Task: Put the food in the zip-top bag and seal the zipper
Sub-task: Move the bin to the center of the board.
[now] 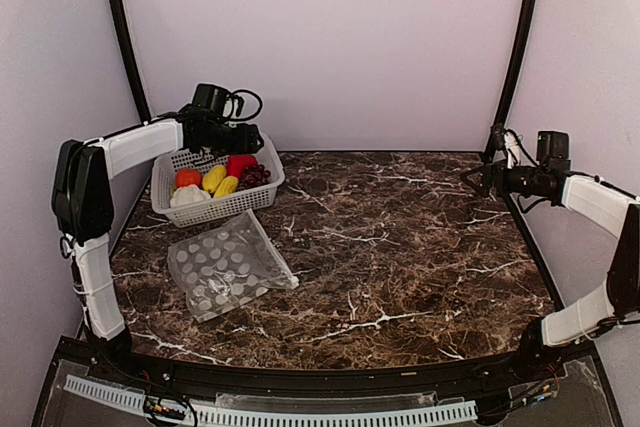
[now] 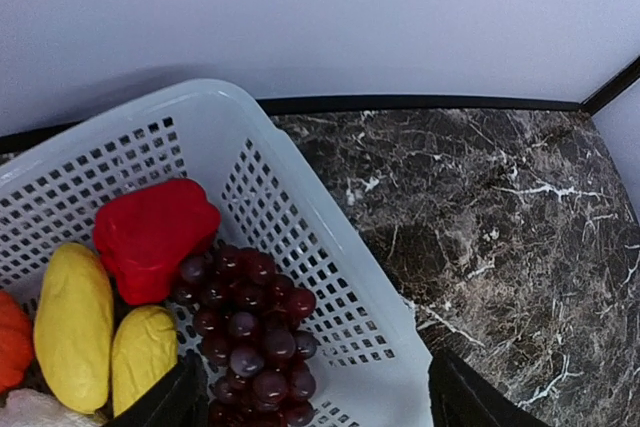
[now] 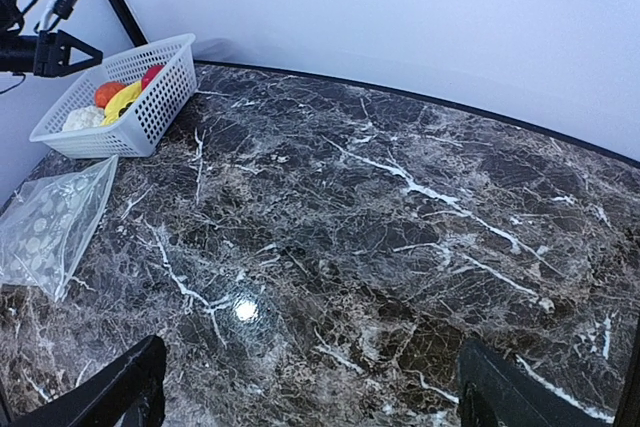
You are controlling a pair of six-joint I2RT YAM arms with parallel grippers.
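Dark marble tabletop (image 1: 400, 247), lilac walls (image 1: 330, 37); basket (image 1: 215, 209) back-left, bag (image 1: 228, 265) flat beside; left fingers (image 2: 160, 402) part open, right fingers (image 3: 110, 392) wide.

White mesh basket (image 1: 215, 209) — on dark marble table (image 1: 400, 247)

Dark brown marble-patterned surface (image 1: 400, 247) with white veining, plain pale walls (image 1: 330, 37) on three sides, black curved posts (image 1: 125, 37) at the rear corners, small bright light reflection (image 3: 245, 309) on the glossy top, white perforated strip (image 1: 300, 414) along the near edge.
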